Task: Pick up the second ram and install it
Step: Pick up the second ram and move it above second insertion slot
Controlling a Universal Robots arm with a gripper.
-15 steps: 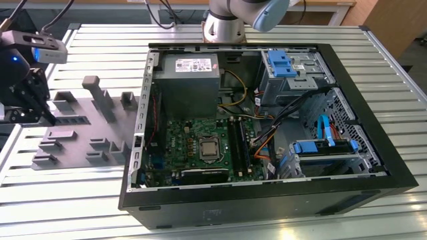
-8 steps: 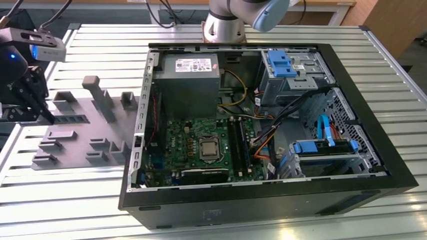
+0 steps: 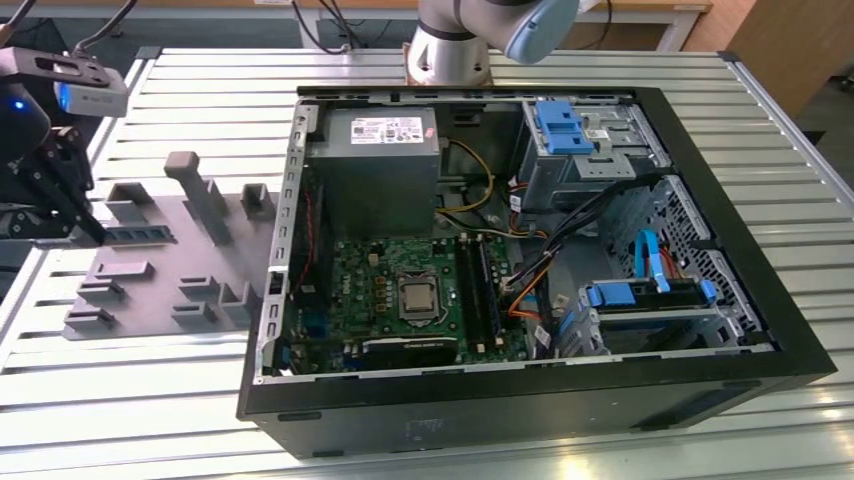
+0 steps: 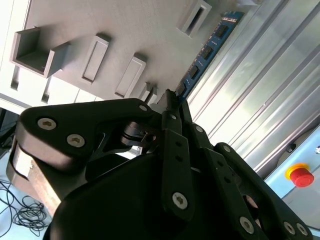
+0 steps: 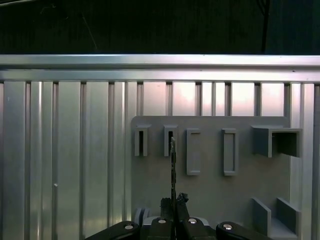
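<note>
The second ram (image 4: pixel 210 45) is a long blue stick with dark chips. In the exterior view the second ram (image 3: pixel 140 235) is held up above the left part of the grey fixture plate (image 3: pixel 160 270). In the first wrist view I see the second ram (image 5: pixel 173 165) edge-on as a thin line. My gripper (image 4: pixel 170 100) is shut on one end of it, with the black fingers (image 5: pixel 181 200) pressed to both sides. In the exterior view my gripper (image 3: pixel 83 222) hangs at the far left, well away from the green motherboard (image 3: pixel 400 290) and its long black slots (image 3: pixel 478 290).
The open black computer case (image 3: pixel 534 400) fills the table's middle and right. Inside are a grey power supply (image 3: pixel 380 160), blue drive brackets (image 3: pixel 561 125) and loose cables (image 3: pixel 534 270). The fixture plate carries raised holders (image 3: pixel 200 195). A red button (image 4: pixel 298 175) sits beyond the ribbed metal table (image 5: pixel 65 150).
</note>
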